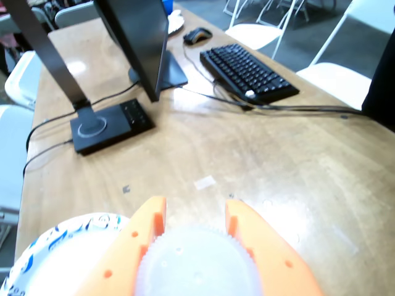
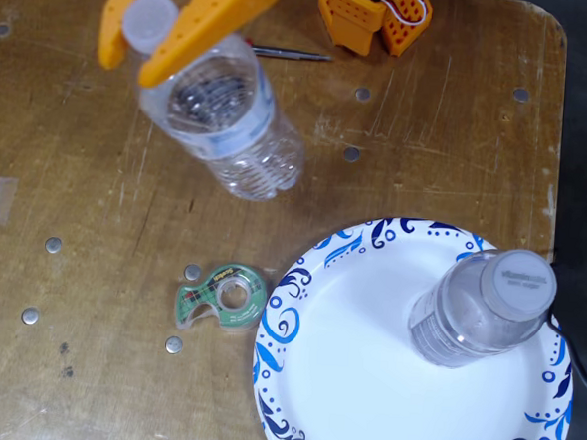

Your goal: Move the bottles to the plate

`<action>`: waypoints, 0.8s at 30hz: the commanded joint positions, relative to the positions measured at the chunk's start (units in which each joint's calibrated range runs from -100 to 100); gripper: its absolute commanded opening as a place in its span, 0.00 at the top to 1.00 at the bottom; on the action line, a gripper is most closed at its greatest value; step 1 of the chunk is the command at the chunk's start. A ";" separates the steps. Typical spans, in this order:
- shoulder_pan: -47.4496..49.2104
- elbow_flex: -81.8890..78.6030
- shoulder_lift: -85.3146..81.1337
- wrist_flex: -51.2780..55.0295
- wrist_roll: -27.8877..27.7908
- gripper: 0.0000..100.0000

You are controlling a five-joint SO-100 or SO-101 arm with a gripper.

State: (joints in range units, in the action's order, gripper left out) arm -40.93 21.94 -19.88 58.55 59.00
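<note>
My orange gripper is shut on the white cap of a clear crinkly bottle with a pale bluish label, at the top left of the fixed view. The bottle's body slants down and right from the fingers, toward the plate. In the wrist view the gripper points away from the camera, and the bottle's cap fills the gap between the two fingers. The blue-patterned white plate lies at the lower right, with a second clear bottle standing upright on its right side. The plate's rim shows at the wrist view's bottom left.
A green tape dispenser lies just left of the plate. The arm's orange base is at the top edge. Farther along the wooden table stand a monitor, a black lamp base, a keyboard and a mouse.
</note>
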 commanded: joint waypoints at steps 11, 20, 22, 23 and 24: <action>5.19 -38.61 -28.09 -13.99 0.42 0.96; 10.26 -63.47 -35.35 -42.28 0.36 0.95; 11.87 -63.56 -35.35 -42.45 0.36 0.95; 12.41 -63.29 -35.01 -42.54 0.36 0.95; 12.84 -62.75 -34.50 -42.54 0.36 0.95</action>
State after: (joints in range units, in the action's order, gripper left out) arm -28.71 -41.37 -53.78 17.79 59.31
